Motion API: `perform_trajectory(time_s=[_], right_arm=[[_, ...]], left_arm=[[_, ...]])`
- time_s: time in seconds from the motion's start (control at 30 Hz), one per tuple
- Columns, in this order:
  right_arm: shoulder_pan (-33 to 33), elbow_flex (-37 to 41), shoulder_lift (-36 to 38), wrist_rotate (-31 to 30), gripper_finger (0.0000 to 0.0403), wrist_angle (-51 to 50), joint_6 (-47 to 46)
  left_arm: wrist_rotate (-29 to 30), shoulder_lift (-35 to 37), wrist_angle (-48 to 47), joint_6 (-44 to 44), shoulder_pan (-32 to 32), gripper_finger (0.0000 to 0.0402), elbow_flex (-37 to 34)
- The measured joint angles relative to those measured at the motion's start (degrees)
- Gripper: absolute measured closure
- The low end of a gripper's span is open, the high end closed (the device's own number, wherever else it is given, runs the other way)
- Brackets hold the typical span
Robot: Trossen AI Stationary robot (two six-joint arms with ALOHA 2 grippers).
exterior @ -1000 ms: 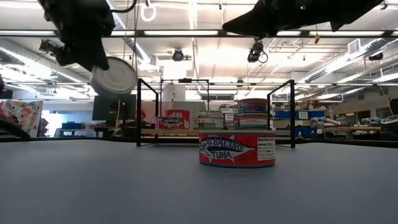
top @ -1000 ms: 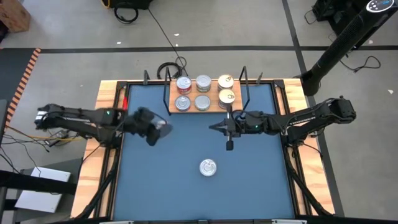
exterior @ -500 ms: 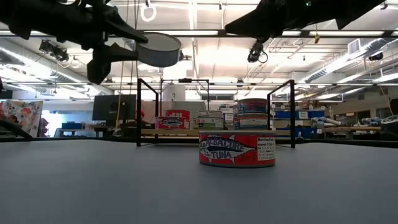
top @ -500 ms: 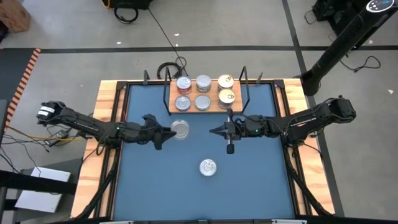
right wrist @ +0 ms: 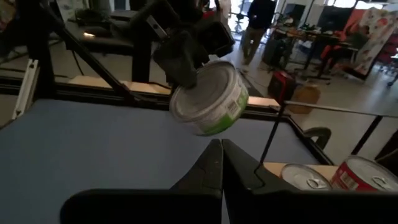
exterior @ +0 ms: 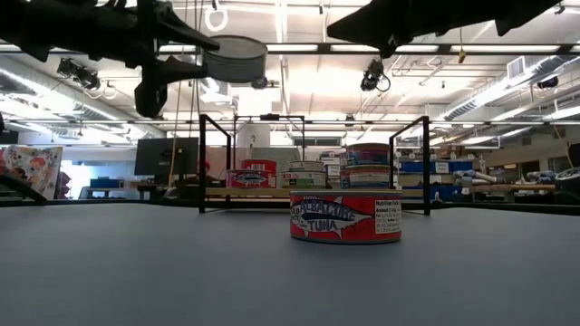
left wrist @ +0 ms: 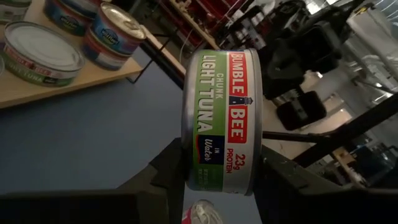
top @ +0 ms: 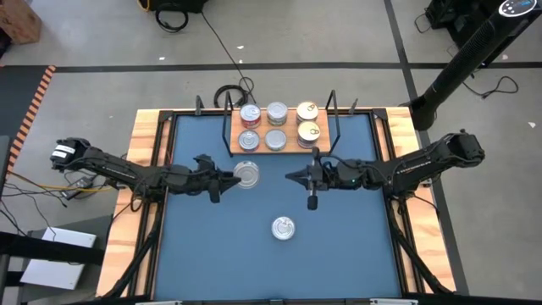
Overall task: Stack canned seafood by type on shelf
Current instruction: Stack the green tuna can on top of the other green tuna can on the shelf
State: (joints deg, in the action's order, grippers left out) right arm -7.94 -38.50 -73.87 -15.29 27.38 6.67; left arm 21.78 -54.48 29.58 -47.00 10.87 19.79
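Observation:
My left gripper [top: 234, 176] is shut on a green-labelled tuna tin [top: 246, 174], high over the table's left middle; the tin also shows in the left wrist view [left wrist: 221, 118] and the right wrist view [right wrist: 208, 99]. My right gripper [top: 290, 178] hangs shut and empty to the right of it, pointing toward it. A red tuna tin [exterior: 345, 216] stands flat on the blue table near the front [top: 284, 228]. The shelf [top: 292, 142] at the far middle carries several tins on its board. My left gripper pinches the tin across its flat top and bottom faces, by the rim on the arm's side [left wrist: 186, 168]. One finger [exterior: 195, 32] lies above the tin and one below. The fingers come level from the table's left. The tin is lifted clear and lies level, one flat face up.
Black wire uprights [exterior: 201, 163] stand at both ends of the shelf. The wooden table rim [top: 148, 144] frames the blue top. Open blue surface lies to the left and right of the red tin.
My left gripper has swung toward the table's right and risen a little, tipping up until it points level. The held tin has turned from steeply tilted to lying flat and level. In the last half second it has kept almost still.

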Motion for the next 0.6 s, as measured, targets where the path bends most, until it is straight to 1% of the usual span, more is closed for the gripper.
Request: perform_trajectory(time_s=[0.13, 0.3, 0.47, 0.6], right_arm=[[-1.4, -1.0, -0.1, -1.8, 0.0395, -1.6, 0.3], [-3.1, -5.8, -2.7, -4.1, 0.0394, -7.0, 0.9], [-4.6, -11.4, -7.6, -4.9, 0.0394, -15.7, 0.9], [-6.1, -15.6, -10.6, -8.6, 0.0390, -23.5, 0.6]], left_arm=[[0.1, 0.0, -0.6, 0.0, 0.0, 0.0257, 0.0], [0.9, -0.3, -0.8, -0.1, -0.5, 0.0257, 0.0], [0.9, -0.3, -0.3, -1.4, -2.4, 0.0257, 0.0], [-0.6, -0.3, -1.0, -2.8, -3.7, 0.0257, 0.0]])
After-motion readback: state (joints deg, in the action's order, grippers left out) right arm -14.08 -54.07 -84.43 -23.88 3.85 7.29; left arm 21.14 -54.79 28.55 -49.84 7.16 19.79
